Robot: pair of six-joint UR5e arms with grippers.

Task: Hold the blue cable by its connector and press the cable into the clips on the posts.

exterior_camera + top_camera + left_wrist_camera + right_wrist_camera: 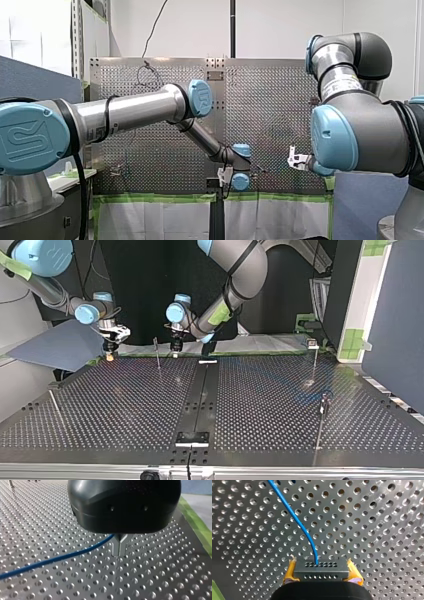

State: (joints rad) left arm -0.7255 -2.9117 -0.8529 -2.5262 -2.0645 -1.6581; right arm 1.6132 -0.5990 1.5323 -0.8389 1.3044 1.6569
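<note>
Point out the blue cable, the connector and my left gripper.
blue cable (297,519), right wrist view, its middle stretch.
connector (321,572), right wrist view, its dark body.
left gripper (119,552), left wrist view, between the fingertips.

two arms: my left arm (130,112) and my right arm (360,131). two tools, one on each: the left tool (119,548) and the right tool (109,353). two yellow pads (290,571) on the right tool. one blue cable (294,515), with one connector (321,570) at its end. one table (250,405). three upright posts in the top view: the far post (157,354), the right post (314,360) and the near post (323,415). a thin pale rod (56,407) at that view's left may be a fourth, too faint to tell.
</note>
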